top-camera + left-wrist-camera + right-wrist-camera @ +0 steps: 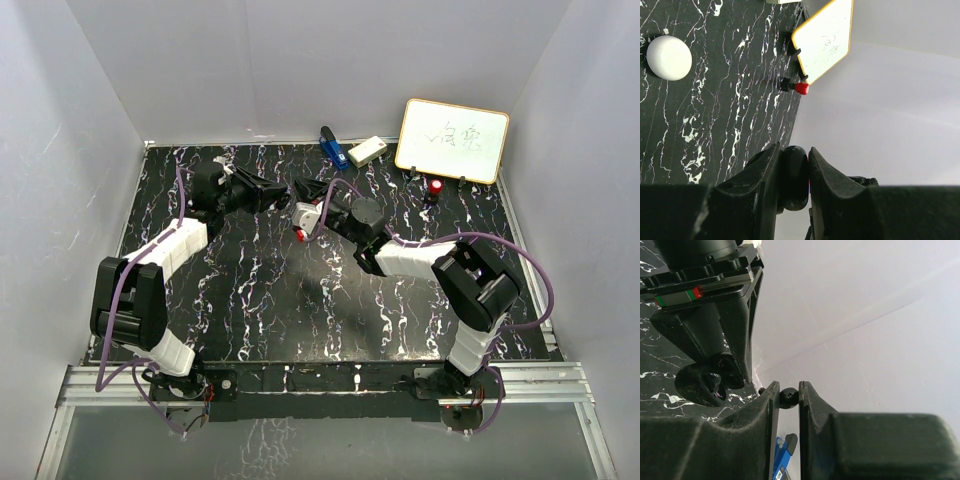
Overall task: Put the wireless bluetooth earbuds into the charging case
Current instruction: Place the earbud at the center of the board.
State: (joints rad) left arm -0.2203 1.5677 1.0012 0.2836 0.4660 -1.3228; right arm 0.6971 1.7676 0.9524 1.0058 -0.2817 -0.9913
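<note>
Left fingers (773,161) fill the bottom of the left wrist view, clamped on a black rounded piece (794,182). It looks like the charging case. Right fingers (771,402) are clamped too, pinching a dark piece (788,397) right at their tips. It's probably the darker earbud, but it's too small to be sure. A white puck sits on the bench (715,125) well apart from the whiteboard (825,42). The case looks open and the left fingers hold it.

Risks for you:
- The dark piece is held only at the very tips, so a bump or a loosened grip could pop it out. It would be hard to find on the black marbled bench.
- Both sets of fingers are full, so only the left fingers steady the open case. It's smooth and could shift in their grip if you press into it.
- The two sets of fingers sit near each other, well apart from the whiteboard toward mid-bench. A careless swing could knock them together and lose both loads.

Views:
- Only the left wrist view clearly shows the white puck, plus a red-tipped thing (801,88) just beside the whiteboard's foot.
- Only the right wrist view shows the dark piece, and it also shows the case most clearly.
- The top view shows the cream box (367,150) and blue thing (330,145) near the whiteboard, but the case isn't clear there.
- The white earbud isn't visible in any view.
</note>
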